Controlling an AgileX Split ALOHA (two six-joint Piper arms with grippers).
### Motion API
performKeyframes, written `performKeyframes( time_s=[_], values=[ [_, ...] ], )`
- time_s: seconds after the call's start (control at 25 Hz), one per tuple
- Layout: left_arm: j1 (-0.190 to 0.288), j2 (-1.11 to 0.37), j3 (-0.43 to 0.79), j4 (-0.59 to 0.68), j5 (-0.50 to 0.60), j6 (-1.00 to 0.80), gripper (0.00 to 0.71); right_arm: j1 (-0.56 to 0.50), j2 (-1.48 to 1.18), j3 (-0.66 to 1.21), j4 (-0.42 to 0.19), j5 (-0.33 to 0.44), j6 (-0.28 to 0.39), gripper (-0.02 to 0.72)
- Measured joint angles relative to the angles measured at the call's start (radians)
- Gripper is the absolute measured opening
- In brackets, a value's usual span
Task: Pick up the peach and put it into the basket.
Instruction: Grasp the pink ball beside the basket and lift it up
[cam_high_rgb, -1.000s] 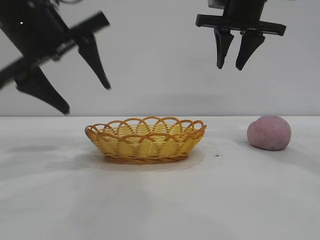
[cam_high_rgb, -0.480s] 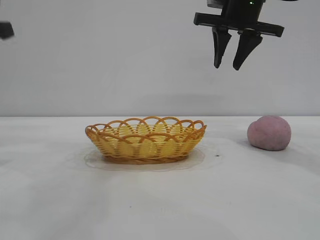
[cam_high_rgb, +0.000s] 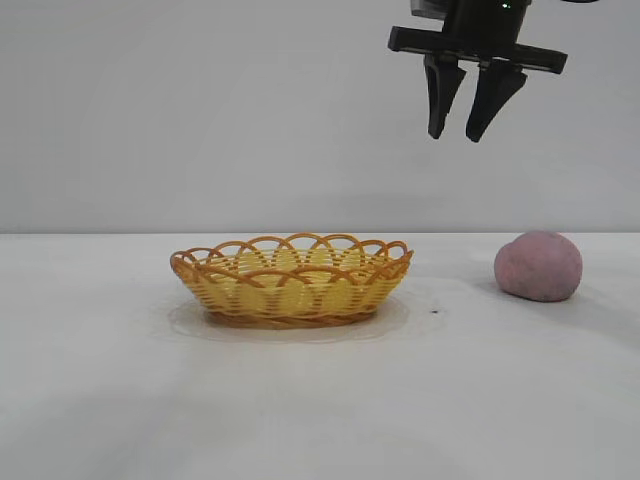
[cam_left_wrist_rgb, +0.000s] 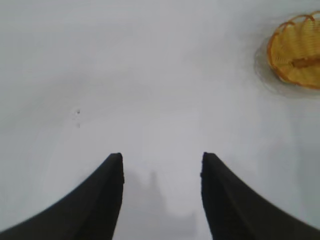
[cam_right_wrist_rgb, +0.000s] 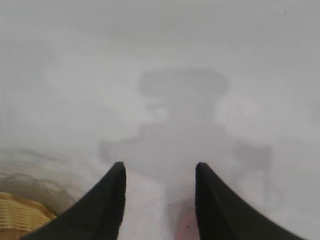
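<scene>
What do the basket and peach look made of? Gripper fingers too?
Basket: woven wicker or a plastic imitation, yellow sides, orange-brown looped rim; open weave shows gaps. Peach: matte, speckled pinkish-mauve skin with no glare, so likely foam or soft plastic, uncertain. Right gripper, open and high above the table: its fingers look like plain matte black plastic.

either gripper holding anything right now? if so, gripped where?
Nothing is held. The right gripper hangs open, high above the table, and the left gripper is open over bare table. The peach sits untouched beside the basket.
</scene>
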Motion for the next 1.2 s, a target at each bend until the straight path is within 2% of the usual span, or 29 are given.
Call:
performKeyframes(
  time_s=[0.16, 0.48, 0.64, 0.84, 0.96, 1.04, 1.08, 1.12, 1.2],
  values=[
    [0.000, -0.125, 0.045, 0.011, 0.071, 0.007, 0.347, 0.000, 0.000, 0.000, 0.000, 0.038, -0.002, 0.321],
    [0.000, -0.216, 0.089, -0.002, 0.053, 0.063, 0.347, 0.000, 0.005, 0.000, -0.043, 0.130, 0.005, 0.321],
    [0.000, -0.239, 0.089, -0.002, 0.047, 0.068, 0.347, 0.000, 0.051, 0.009, -0.081, 0.135, 0.015, 0.321],
    [0.000, -0.239, 0.089, -0.002, 0.046, 0.068, 0.347, 0.000, 0.102, 0.122, -0.109, 0.129, 0.023, 0.321],
    [0.009, -0.240, 0.089, -0.002, 0.046, 0.068, 0.347, 0.000, 0.111, 0.190, -0.164, 0.122, 0.023, 0.139],
    [0.046, -0.240, 0.089, -0.002, 0.046, 0.068, 0.347, 0.004, 0.093, 0.206, -0.175, 0.106, 0.023, 0.055],
    [0.076, -0.240, 0.089, -0.002, 0.046, 0.068, 0.347, 0.009, 0.075, 0.209, -0.175, 0.088, 0.023, 0.058],
    [0.108, -0.240, 0.089, -0.002, 0.046, 0.068, 0.347, 0.018, 0.049, 0.213, -0.168, 0.059, 0.023, 0.000],
    [0.163, -0.240, 0.089, -0.002, 0.046, 0.068, 0.347, 0.054, -0.014, 0.220, -0.153, 0.007, 0.023, 0.000]
  ],
)
